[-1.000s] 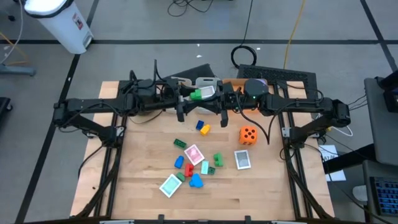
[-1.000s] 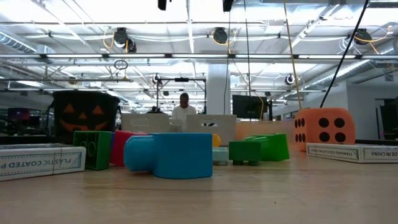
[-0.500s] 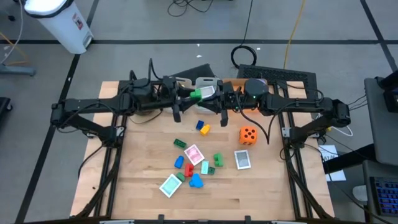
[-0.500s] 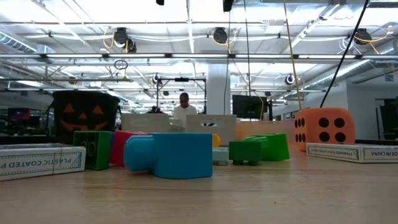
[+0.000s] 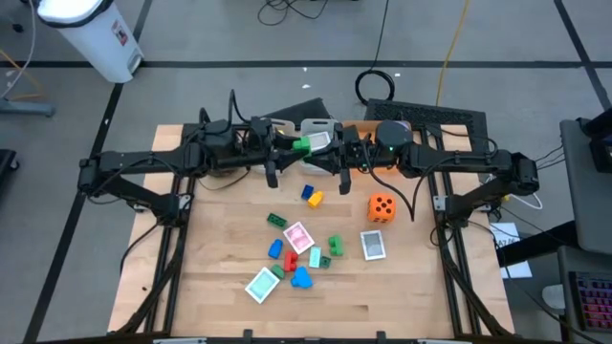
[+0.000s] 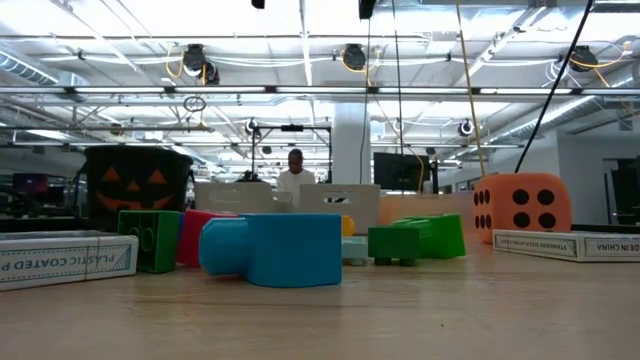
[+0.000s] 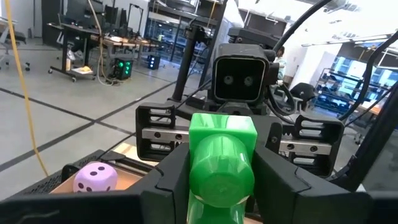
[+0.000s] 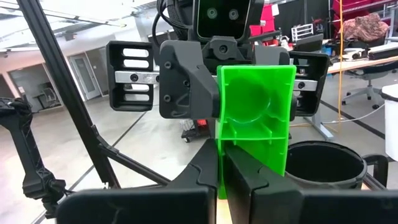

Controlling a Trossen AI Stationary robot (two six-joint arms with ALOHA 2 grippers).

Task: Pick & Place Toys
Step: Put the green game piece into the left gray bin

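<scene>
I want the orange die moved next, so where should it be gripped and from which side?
Come straight down and close the pincer on two opposite flat side faces of the orange die. It sits alone, with bare table to its left and right; a card lies close by, not touching. It looks slightly turned, so twist the wrist to match.

Overhead and facing wrist cameras share the green block [image 5: 302, 145].

I am looking at the wooden table [image 5: 220, 287]. Blocks, cards and an orange die [image 5: 382, 207] are lying on it.
</scene>
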